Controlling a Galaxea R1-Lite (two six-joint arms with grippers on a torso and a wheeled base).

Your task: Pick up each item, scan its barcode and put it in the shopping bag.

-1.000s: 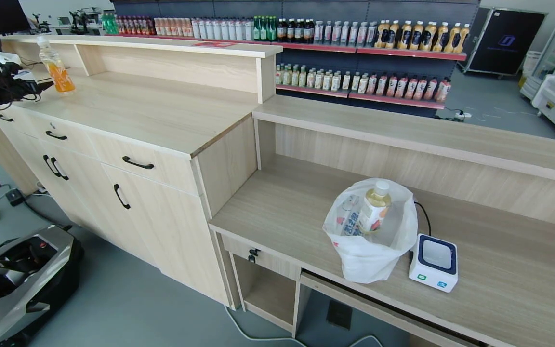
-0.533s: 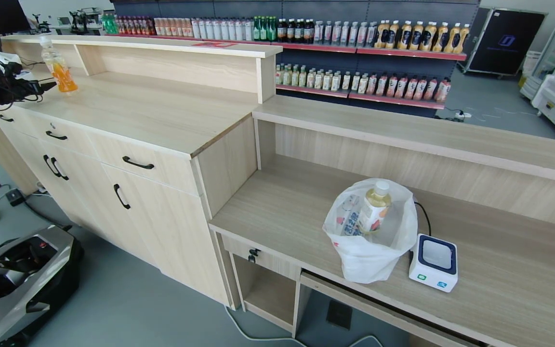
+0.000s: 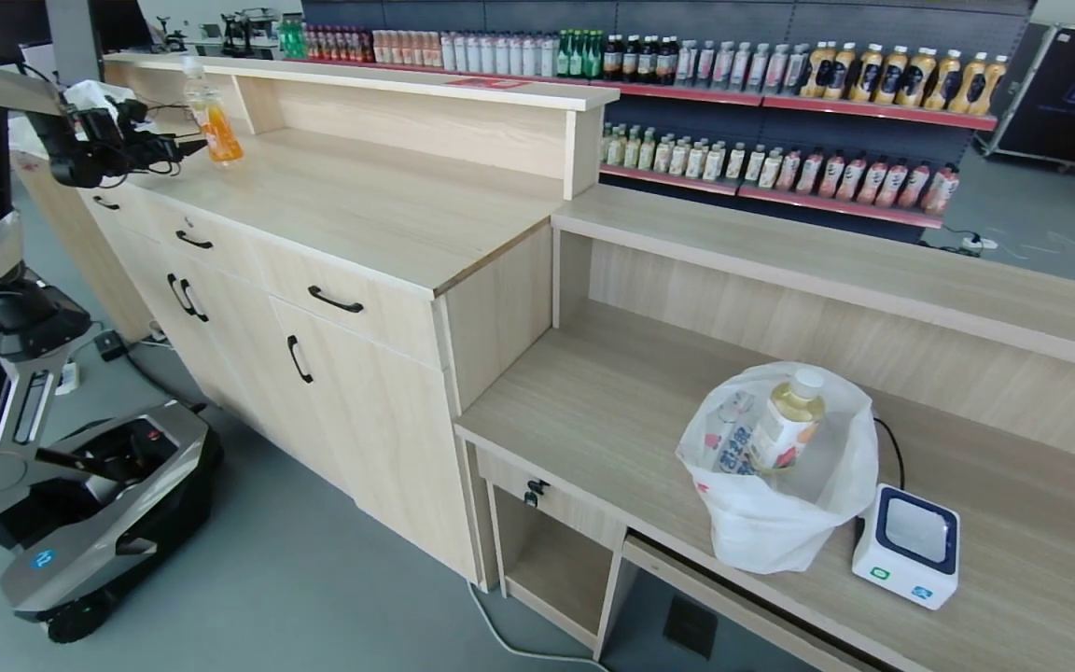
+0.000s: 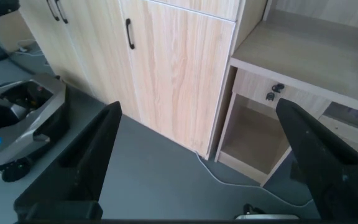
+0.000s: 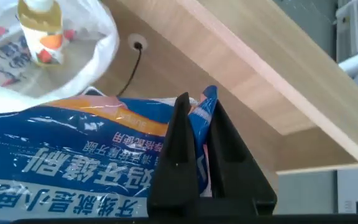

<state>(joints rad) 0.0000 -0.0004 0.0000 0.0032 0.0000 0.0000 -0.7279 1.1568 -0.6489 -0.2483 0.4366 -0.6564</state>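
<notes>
- The right pincer (image 5: 194,106) is clamped on a blue snack packet (image 5: 73,162), with the white shopping bag (image 3: 780,523) just beyond it.
- The left pincer (image 4: 197,115) is spread wide and holds nothing, over the floor by the cabinet doors.
- A pale bottle (image 3: 785,429) stands in the bag on the table (image 3: 593,411).
- The scanner (image 3: 911,546) sits just beside the bag.

Rows of drink bottles (image 3: 836,75) lined two red-edged shelves (image 3: 761,193) behind the bench (image 3: 360,205). Black handles (image 3: 335,303) marked its drawers and doors. A black case (image 3: 1065,103) stood at the far right.
</notes>
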